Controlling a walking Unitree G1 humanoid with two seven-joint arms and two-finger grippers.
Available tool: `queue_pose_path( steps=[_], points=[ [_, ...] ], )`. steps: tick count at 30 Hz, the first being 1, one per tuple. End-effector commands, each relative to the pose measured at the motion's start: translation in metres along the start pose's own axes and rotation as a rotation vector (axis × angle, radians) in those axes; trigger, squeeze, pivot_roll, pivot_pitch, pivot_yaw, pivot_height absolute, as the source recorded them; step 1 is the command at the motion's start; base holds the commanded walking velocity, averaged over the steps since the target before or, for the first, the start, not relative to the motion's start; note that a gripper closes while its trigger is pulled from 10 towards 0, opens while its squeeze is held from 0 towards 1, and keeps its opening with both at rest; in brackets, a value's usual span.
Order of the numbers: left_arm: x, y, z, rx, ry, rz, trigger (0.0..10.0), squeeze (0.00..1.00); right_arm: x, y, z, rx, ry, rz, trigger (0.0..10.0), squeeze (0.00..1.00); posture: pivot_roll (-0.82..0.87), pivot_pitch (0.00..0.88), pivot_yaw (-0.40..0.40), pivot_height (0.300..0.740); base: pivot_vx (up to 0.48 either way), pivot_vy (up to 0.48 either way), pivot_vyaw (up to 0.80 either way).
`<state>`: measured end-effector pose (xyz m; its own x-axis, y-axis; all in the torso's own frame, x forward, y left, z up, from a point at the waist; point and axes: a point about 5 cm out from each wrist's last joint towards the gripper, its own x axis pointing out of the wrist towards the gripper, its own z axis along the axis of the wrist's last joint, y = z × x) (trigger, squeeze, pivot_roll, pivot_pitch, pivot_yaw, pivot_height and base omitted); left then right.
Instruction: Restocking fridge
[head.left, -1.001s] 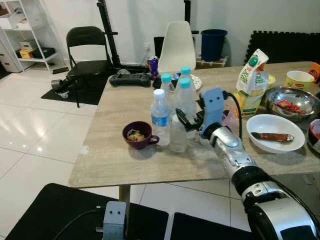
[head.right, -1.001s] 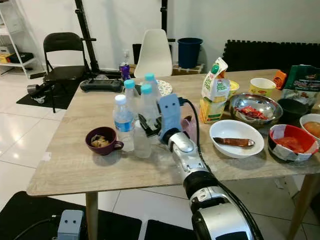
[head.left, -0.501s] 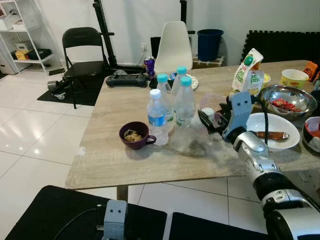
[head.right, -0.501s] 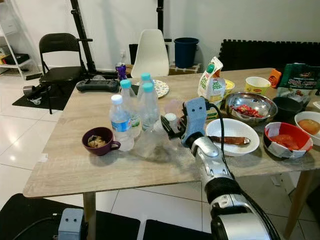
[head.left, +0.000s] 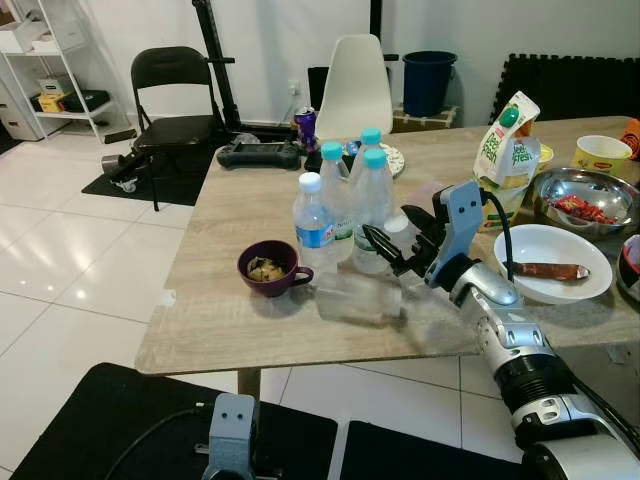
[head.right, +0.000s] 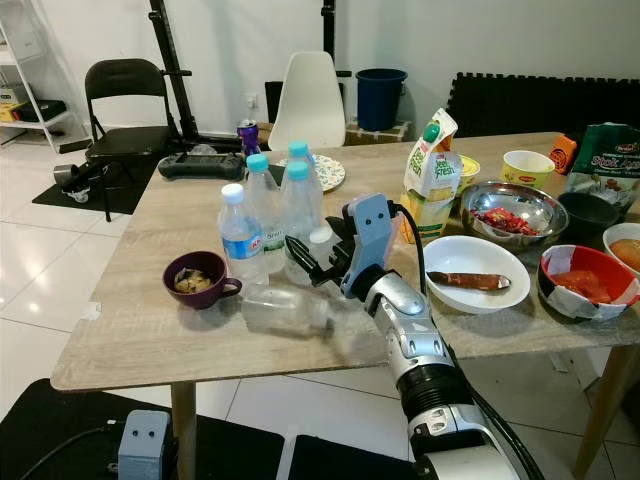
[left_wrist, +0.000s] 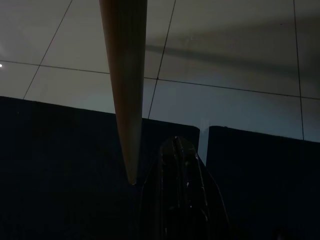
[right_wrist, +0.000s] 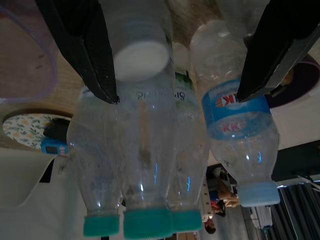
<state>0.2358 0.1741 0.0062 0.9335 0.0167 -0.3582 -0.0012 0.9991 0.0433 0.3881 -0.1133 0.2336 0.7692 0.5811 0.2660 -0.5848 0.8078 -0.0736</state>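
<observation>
Four water bottles stand together mid-table: one with a blue label and white cap (head.left: 314, 214) and three with teal caps (head.left: 372, 196). A clear unlabelled bottle (head.left: 358, 297) lies on its side on the wooden table (head.left: 220, 320), in front of them. My right gripper (head.left: 392, 243) hovers just right of the standing bottles and above the fallen one, open. In the right wrist view a white cap (right_wrist: 140, 60) sits between the spread fingers (right_wrist: 80, 40), close to one of them. The left arm hangs idle below the table edge.
A purple cup (head.left: 268, 268) with food stands left of the bottles. To the right are a juice carton (head.left: 505, 140), a white bowl (head.left: 555, 262), a steel bowl (head.left: 585, 200) and a yellow cup (head.left: 600, 155). Chairs (head.left: 355, 90) stand beyond the table. A table leg (left_wrist: 124, 85) descends to the floor.
The clear bottle that stood upright in my right gripper has tipped over and now lies on the table. The gripper swung right, then back toward the bottles.
</observation>
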Motion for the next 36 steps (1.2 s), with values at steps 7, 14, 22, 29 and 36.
queue_pose_path(
  steps=[7, 14, 22, 29, 36],
  points=[
    [-0.004, 0.007, -0.009, 0.009, 0.04, 0.014, 10.0, 0.0, 0.0, -0.005, -0.001, -0.063, 0.034, -0.052, 10.0, 0.0, 0.06, 0.155, 0.043, 0.74, 0.0, 0.0, 0.0],
    [-0.004, 0.007, -0.009, 0.01, 0.043, 0.012, 10.0, 0.0, -0.005, -0.019, -0.009, -0.112, 0.078, -0.22, 10.0, 0.0, 0.07, 0.157, 0.043, 0.74, 0.0, 0.0, 0.0],
    [-0.004, 0.007, -0.008, 0.008, 0.039, 0.015, 10.0, 0.0, -0.002, -0.024, -0.008, -0.109, 0.066, -0.312, 10.0, 0.0, 0.07, 0.158, 0.04, 0.74, 0.0, 0.0, 0.0],
    [-0.004, 0.006, -0.008, 0.006, 0.037, 0.014, 10.0, 0.0, 0.0, -0.019, -0.014, -0.112, 0.086, -0.301, 10.0, 0.0, 0.07, 0.164, 0.04, 0.74, 0.0, 0.0, 0.0],
    [-0.005, 0.004, -0.006, 0.004, 0.024, 0.004, 10.0, 0.0, 0.007, -0.007, -0.027, -0.119, 0.131, -0.308, 10.0, 0.0, 0.08, 0.185, 0.036, 0.74, 0.0, 0.0, 0.0]
  ],
)
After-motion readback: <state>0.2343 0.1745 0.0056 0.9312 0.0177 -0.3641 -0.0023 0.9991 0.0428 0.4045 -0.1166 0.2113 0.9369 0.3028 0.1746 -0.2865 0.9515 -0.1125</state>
